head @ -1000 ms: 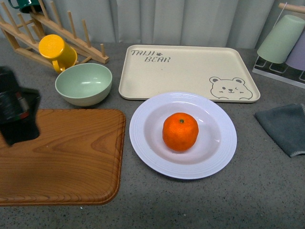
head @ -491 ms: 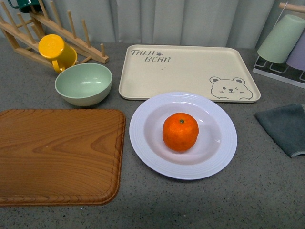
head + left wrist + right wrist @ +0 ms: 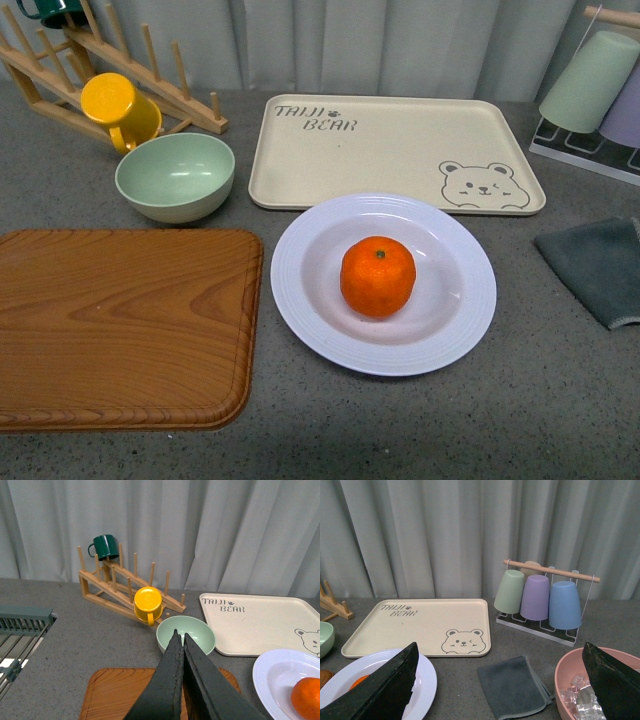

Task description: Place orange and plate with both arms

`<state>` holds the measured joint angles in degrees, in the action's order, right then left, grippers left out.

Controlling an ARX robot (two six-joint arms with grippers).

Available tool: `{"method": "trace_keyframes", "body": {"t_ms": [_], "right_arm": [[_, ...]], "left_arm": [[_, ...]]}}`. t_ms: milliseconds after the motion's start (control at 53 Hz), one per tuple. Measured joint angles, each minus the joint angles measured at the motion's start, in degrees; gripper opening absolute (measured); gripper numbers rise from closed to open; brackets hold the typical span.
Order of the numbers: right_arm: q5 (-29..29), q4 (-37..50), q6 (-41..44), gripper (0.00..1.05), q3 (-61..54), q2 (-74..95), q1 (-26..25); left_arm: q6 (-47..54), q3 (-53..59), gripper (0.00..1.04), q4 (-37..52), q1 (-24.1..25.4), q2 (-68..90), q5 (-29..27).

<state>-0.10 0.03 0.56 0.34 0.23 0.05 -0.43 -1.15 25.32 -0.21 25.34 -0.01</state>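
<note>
The orange (image 3: pixel 378 276) rests in the middle of the pale lavender-white plate (image 3: pixel 300 290) on the grey table, just in front of the bear tray. Neither arm shows in the front view. In the left wrist view my left gripper (image 3: pixel 180 634) is shut with nothing between its fingers, raised above the wooden board (image 3: pixel 115 695), with the orange (image 3: pixel 306 697) and the plate (image 3: pixel 272 672) off to one side. In the right wrist view my right gripper (image 3: pixel 500 647) is open wide above the grey cloth (image 3: pixel 512 685); the plate (image 3: pixel 427 677) lies beside one finger, a sliver of the orange (image 3: pixel 357 682) behind it.
A wooden cutting board (image 3: pixel 120 325) lies left of the plate. Behind are a mint-green bowl (image 3: pixel 175 175), a yellow mug (image 3: pixel 118 106) on a wooden rack (image 3: pixel 60 60), and the beige bear tray (image 3: pixel 395 150). A cup stand (image 3: pixel 590 90), grey cloth (image 3: pixel 595 265) and pink bowl (image 3: pixel 570 675) sit right.
The dark left gripper seen at the left edge of the front view one second ago has left that view. The orange and plate have not moved.
</note>
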Motion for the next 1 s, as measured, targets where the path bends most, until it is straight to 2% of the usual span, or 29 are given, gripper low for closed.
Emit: {"method": "trace_keyframes", "body": {"t_ms": [358,660,774,943,1000], "right_arm": [[0.0,0.0,0.0,0.96,0.0,0.0,0.0],[0.0,0.0,0.0,0.96,0.0,0.0,0.0],[0.0,0.0,0.0,0.96,0.0,0.0,0.0],[0.0,0.0,0.0,0.96,0.0,0.0,0.0],[0.0,0.0,0.0,0.96,0.0,0.0,0.0]], "left_arm": [[-0.02,0.02,0.04,-10.4,0.07,-10.64,-0.04],[0.0,0.02,0.04,-15.08,0.07,-15.3,-0.04],[0.0,0.0,0.04,-24.57,0.07,-23.26,0.0],[0.0,0.0,0.04,-25.18,0.07,-25.03,0.0],[0.0,0.0,0.11,-25.2,0.07,-25.03,0.02]]}}
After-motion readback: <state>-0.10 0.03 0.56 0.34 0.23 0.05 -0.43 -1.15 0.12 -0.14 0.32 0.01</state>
